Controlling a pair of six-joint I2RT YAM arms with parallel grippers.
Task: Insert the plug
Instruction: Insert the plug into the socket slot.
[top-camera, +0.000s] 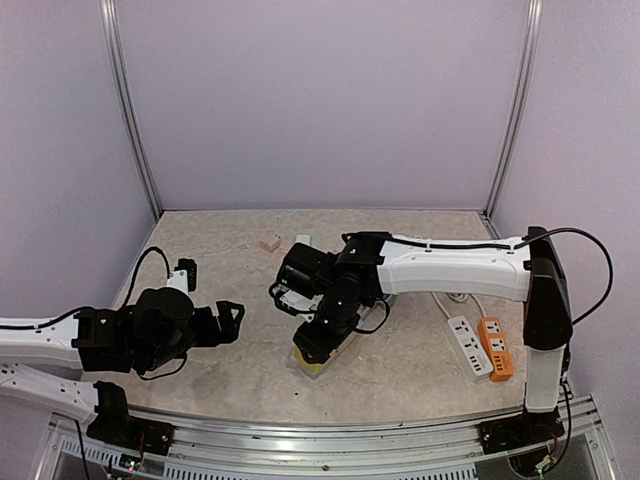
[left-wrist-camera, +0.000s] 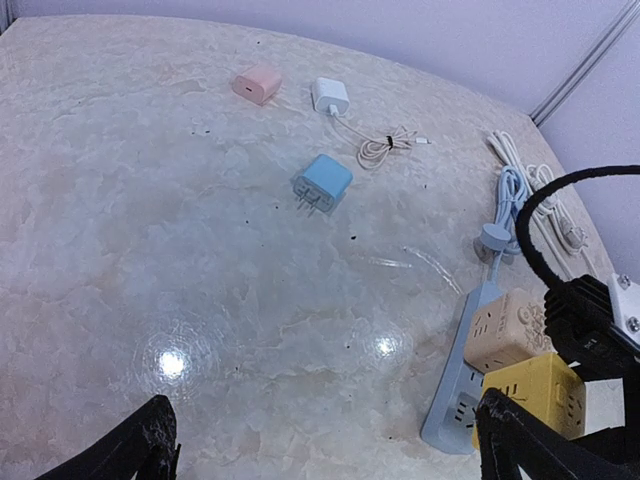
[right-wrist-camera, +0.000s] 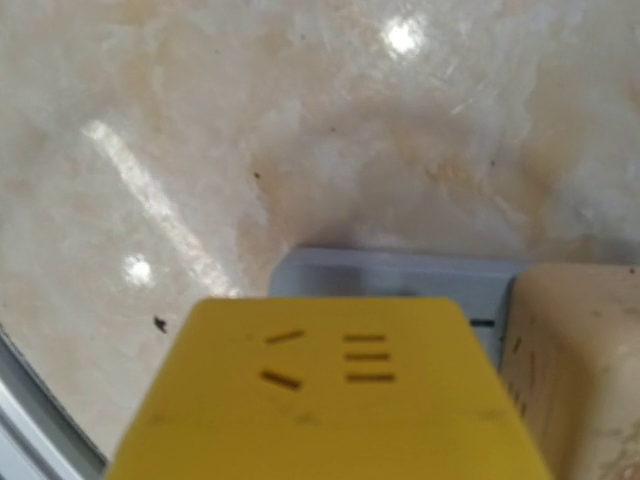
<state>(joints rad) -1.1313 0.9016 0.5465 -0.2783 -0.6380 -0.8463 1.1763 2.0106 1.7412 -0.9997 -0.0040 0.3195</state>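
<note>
The plug is a yellow cube (right-wrist-camera: 330, 390) with socket slots on its faces. It fills the bottom of the right wrist view, right over the near end of a pale blue power strip (right-wrist-camera: 400, 275). A beige cube (right-wrist-camera: 575, 360) stands on the strip beside it. From above, my right gripper (top-camera: 322, 335) reaches down onto the yellow cube (top-camera: 312, 362) and is shut on it; its fingers are hidden in its own wrist view. I cannot tell whether the cube's prongs are seated. My left gripper (left-wrist-camera: 325, 450) hangs open over bare table, left of the strip (left-wrist-camera: 460, 385).
A blue adapter (left-wrist-camera: 322, 183) lies prongs-out mid-table. Farther back are a pink adapter (left-wrist-camera: 258, 84) and a white charger (left-wrist-camera: 330, 95) with its coiled cable (left-wrist-camera: 385, 145). A white strip (top-camera: 467, 345) and an orange strip (top-camera: 496, 348) lie at the right.
</note>
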